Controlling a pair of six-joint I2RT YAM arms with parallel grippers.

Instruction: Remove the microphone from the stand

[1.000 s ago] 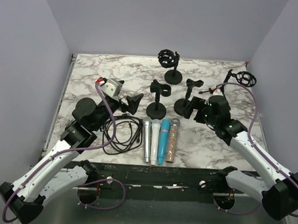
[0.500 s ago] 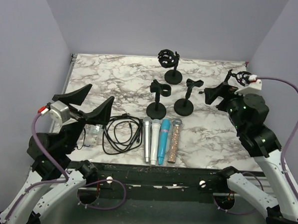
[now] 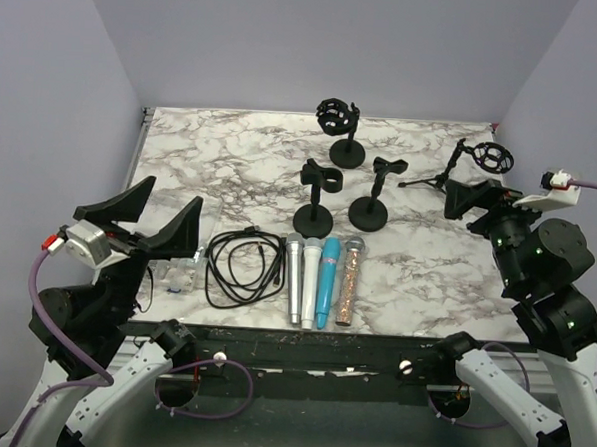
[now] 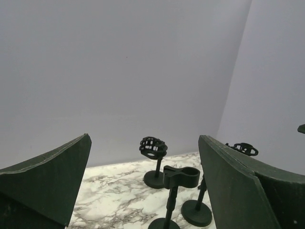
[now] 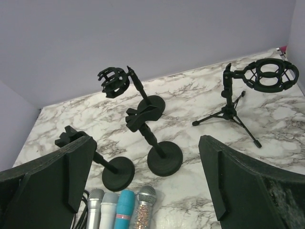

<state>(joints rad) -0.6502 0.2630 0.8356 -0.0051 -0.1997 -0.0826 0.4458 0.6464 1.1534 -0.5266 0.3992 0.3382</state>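
Note:
Several microphones lie side by side at the table's front: silver (image 3: 293, 278), white (image 3: 311, 279), blue (image 3: 328, 280) and glittery (image 3: 348, 279); their heads show in the right wrist view (image 5: 125, 205). The stands are empty: a shock-mount stand (image 3: 339, 125), two clip stands (image 3: 317, 196) (image 3: 375, 192) and a tripod shock mount (image 3: 479, 160). My left gripper (image 3: 175, 194) is open and empty, raised over the near left. My right gripper (image 3: 470, 197) is open and empty, raised at the right near the tripod. Both wrist views show wide-open jaws framing the stands.
A coiled black cable (image 3: 242, 266) lies left of the microphones. A small clear item (image 3: 181, 274) sits by the front left edge. Grey walls enclose the marble table (image 3: 232, 150) on three sides.
Both arms have pulled back from the stands and risen. The left gripper moved toward the near left, the right gripper toward the right edge. Both stayed open and empty.

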